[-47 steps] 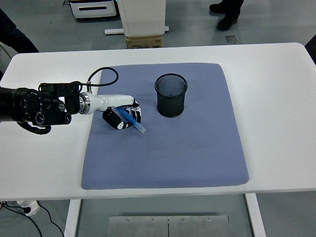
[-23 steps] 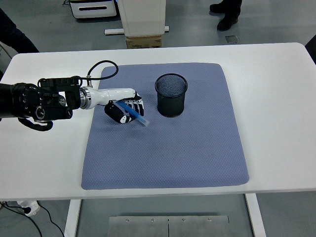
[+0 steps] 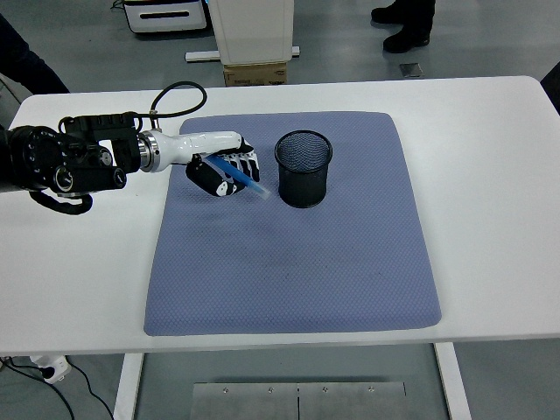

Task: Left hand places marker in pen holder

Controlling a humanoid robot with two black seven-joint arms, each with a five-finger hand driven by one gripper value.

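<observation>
Head view: left hand (image 3: 224, 174) pinches the light, stiff, slippery marker (image 3: 238, 178) mid-barrel; pen holder (image 3: 304, 168) stands just beyond its tip.

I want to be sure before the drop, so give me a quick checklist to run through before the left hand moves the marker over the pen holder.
1. Marker held: blue marker is in the left hand: ok.
2. Marker above holder opening: it sits left of the black mesh pen holder: not ok.
3. Holder upright on the blue mat: ok.
4. Holder free of other items: cannot tell.
5. Marker pointing down for entry: slanted: not ok.
</observation>
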